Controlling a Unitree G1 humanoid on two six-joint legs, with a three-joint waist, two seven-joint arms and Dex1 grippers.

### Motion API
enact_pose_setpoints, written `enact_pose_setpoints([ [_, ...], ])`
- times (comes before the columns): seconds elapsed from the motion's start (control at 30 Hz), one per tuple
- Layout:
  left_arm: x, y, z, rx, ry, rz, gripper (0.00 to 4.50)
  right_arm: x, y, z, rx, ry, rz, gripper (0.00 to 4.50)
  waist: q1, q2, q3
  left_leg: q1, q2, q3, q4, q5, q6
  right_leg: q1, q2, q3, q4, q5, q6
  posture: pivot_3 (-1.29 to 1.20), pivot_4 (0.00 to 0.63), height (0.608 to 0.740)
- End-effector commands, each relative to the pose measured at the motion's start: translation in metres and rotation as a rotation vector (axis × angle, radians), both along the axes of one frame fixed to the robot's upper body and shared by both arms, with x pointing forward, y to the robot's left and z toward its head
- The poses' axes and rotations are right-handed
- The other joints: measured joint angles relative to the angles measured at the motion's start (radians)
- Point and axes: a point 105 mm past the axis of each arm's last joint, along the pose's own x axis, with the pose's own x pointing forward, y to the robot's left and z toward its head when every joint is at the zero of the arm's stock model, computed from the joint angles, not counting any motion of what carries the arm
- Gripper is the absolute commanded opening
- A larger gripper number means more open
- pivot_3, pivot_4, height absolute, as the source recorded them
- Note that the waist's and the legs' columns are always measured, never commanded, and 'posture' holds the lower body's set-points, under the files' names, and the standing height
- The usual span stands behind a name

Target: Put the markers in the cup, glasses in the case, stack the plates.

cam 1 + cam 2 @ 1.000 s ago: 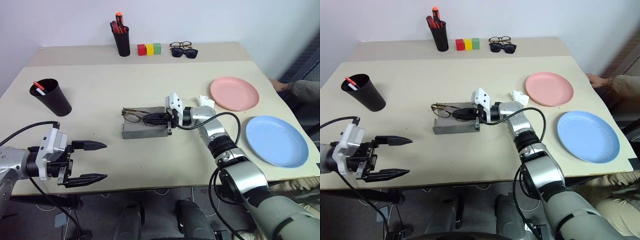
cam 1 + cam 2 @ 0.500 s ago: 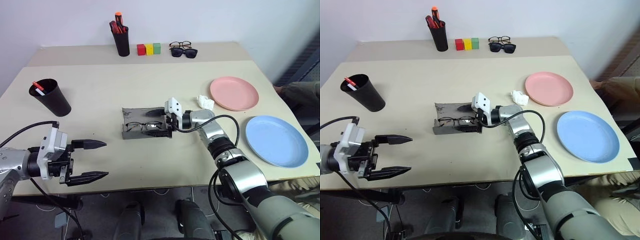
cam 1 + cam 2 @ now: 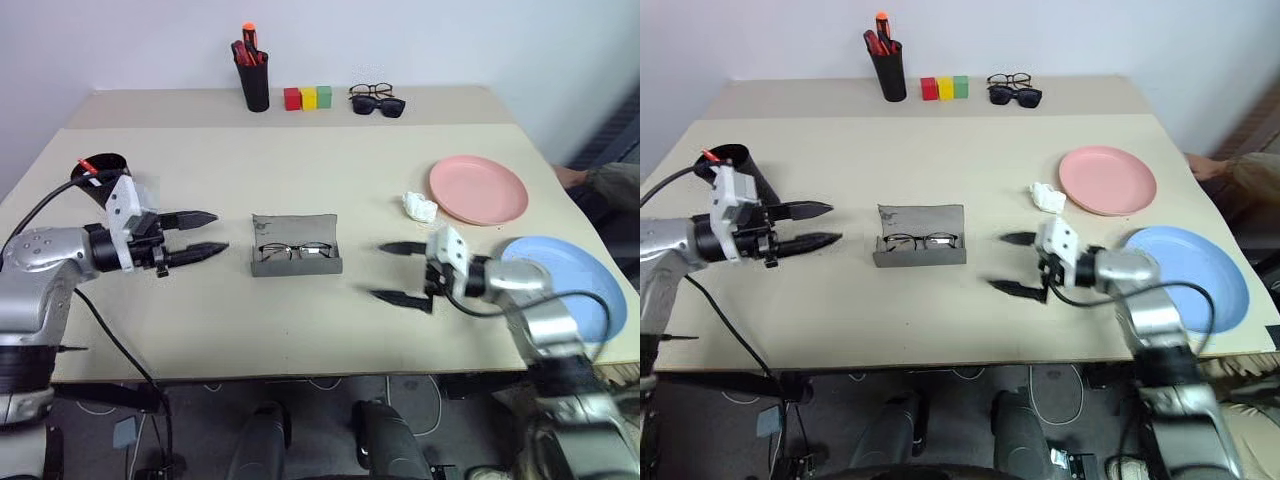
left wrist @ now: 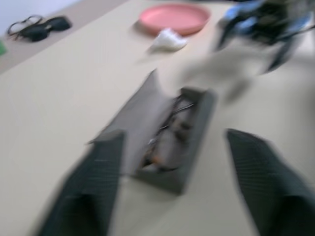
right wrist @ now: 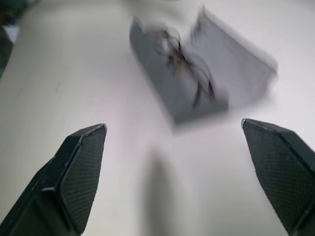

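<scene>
The grey case (image 3: 293,228) lies open in the middle of the table with the thin wire-framed glasses (image 3: 295,250) inside it. My left gripper (image 3: 218,232) is open just left of the case, fingers pointing at it and holding nothing. Right of the case, my right gripper (image 3: 380,270) is wide open and empty above the table. The black cup (image 3: 100,166) stands behind my left wrist, and a red-capped marker (image 3: 85,162) pokes out of it. The pink plate (image 3: 478,188) and the blue plate (image 3: 565,285) lie apart at the right, with my right arm across the blue one.
A crumpled white tissue (image 3: 420,207) lies beside the pink plate. On the far strip stand a black pen holder (image 3: 255,82) with red and orange pens, coloured blocks (image 3: 307,97), and sunglasses with another pair (image 3: 378,100). A person's hand (image 3: 575,178) rests at the right edge.
My right gripper opened, left the glasses in the case and pulled back to the right. My left gripper moved forward to the case's left side, its fingers narrower. The view shifted.
</scene>
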Motion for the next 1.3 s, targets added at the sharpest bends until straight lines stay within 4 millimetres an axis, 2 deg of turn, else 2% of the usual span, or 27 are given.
enact_pose_setpoints([
  [0.03, 0.026, -0.006, 0.007, 0.046, -0.057, 0.01, 0.63, -0.022, -0.015, 0.019, -0.011, -0.071, -0.107, 4.5, 0.003, -0.001, -0.001, -0.001, 0.0, 0.0, 0.001, 0.0, 0.0, 0.0, 0.0, 0.0, 0.0, 0.0, 0.001, 0.0, 0.15, 0.74],
  [0.07, 0.034, -0.01, 0.008, 0.051, -0.059, 0.006, 0.11, -0.028, -0.021, 0.019, -0.007, -0.064, -0.153, 4.5, 0.004, -0.001, -0.001, -0.001, 0.0, 0.0, 0.001, 0.0, 0.0, 0.0, 0.0, 0.0, -0.001, -0.001, 0.001, 0.0, 0.15, 0.74],
  [0.1, 0.044, -0.013, 0.008, 0.07, -0.069, 0.02, 0.04, -0.033, -0.027, 0.017, -0.01, -0.06, -0.201, 4.5, 0.005, -0.001, -0.001, -0.001, 0.0, 0.0, 0.001, 0.0, 0.0, 0.0, 0.0, 0.0, -0.001, -0.001, 0.001, 0.0, 0.15, 0.74],
  [0.27, 0.085, -0.027, 0.006, 0.189, -0.134, 0.1, 0.04, -0.054, -0.045, 0.011, -0.038, -0.044, -0.34, 4.5, 0.003, -0.003, -0.001, -0.004, 0.0, 0.0, 0.003, 0.0, 0.0, 0.0, -0.001, 0.0, -0.002, 0.0, 0.001, 0.0, 0.15, 0.74],
  [0.37, 0.103, -0.04, -0.008, 0.352, -0.107, 0.111, 0.04, -0.062, -0.05, 0.011, -0.051, -0.05, -0.388, 4.5, 0.005, -0.003, -0.001, -0.005, 0.0, 0.0, 0.003, 0.0, 0.001, -0.001, -0.001, -0.001, -0.002, -0.001, 0.002, 0.0, 0.15, 0.74],
  [0.53, 0.116, -0.062, -0.015, 0.492, -0.127, 0.088, 0.04, -0.066, -0.048, 0.013, -0.04, -0.062, -0.42, 4.5, 0.004, -0.004, 0.0, -0.008, -0.001, 0.0, 0.003, 0.0, 0.001, -0.003, -0.001, -0.001, -0.002, -0.001, 0.003, 0.0, 0.15, 0.74],
  [0.63, 0.113, -0.079, -0.019, 0.523, -0.109, 0.009, 0.04, -0.066, -0.046, 0.014, -0.034, -0.073, -0.426, 4.5, 0.006, -0.004, 0.0, -0.008, -0.001, 0.0, 0.003, 0.0, 0.001, -0.004, -0.001, -0.001, -0.002, -0.001, 0.003, 0.0, 0.15, 0.74],
  [0.83, 0.087, -0.098, -0.018, 0.41, 0.097, -0.232, 0.04, -0.065, -0.046, 0.015, -0.031, -0.081, -0.433, 4.5, 0.004, -0.005, 0.0, -0.008, -0.001, 0.0, 0.003, 0.0, 0.001, -0.004, -0.001, -0.001, -0.002, -0.001, 0.002, 0.0, 0.15, 0.74],
  [0.93, 0.072, -0.094, -0.022, 0.422, 0.214, -0.344, 0.04, -0.064, -0.046, 0.015, -0.028, -0.085, -0.438, 4.5, 0.003, -0.005, 0.0, -0.008, -0.001, 0.0, 0.003, 0.0, 0.001, -0.004, -0.001, -0.001, -0.002, 0.0, 0.001, 0.0, 0.15, 0.74],
  [1.0, 0.061, -0.09, -0.033, 0.459, 0.275, -0.408, 0.04, -0.062, -0.046, 0.015, -0.023, -0.087, -0.442, 4.5, 0.003, -0.005, 0.0, -0.008, -0.001, -0.001, 0.003, 0.0, 0.001, -0.004, -0.001, -0.001, -0.002, 0.0, 0.0, 0.0, 0.15, 0.74],
  [1.23, 0.039, -0.082, -0.074, 0.527, 0.343, -0.476, 0.04, -0.055, -0.047, 0.015, 0.014, -0.099, -0.492, 4.5, 0.003, -0.003, -0.002, -0.007, 0.0, -0.001, 0.003, 0.0, 0.001, -0.002, -0.001, -0.001, -0.001, 0.001, -0.001, 0.0, 0.15, 0.74],
  [1.3, 0.038, -0.085, -0.069, 0.493, 0.3, -0.485, 0.04, -0.051, -0.051, 0.016, 0.027, -0.107, -0.545, 4.5, 0.004, -0.003, -0.002, -0.006, 0.0, -0.001, 0.003, -0.001, 0.002, -0.001, -0.001, -0.001, -0.001, 0.001, -0.001, 0.0, 0.15, 0.74],
])
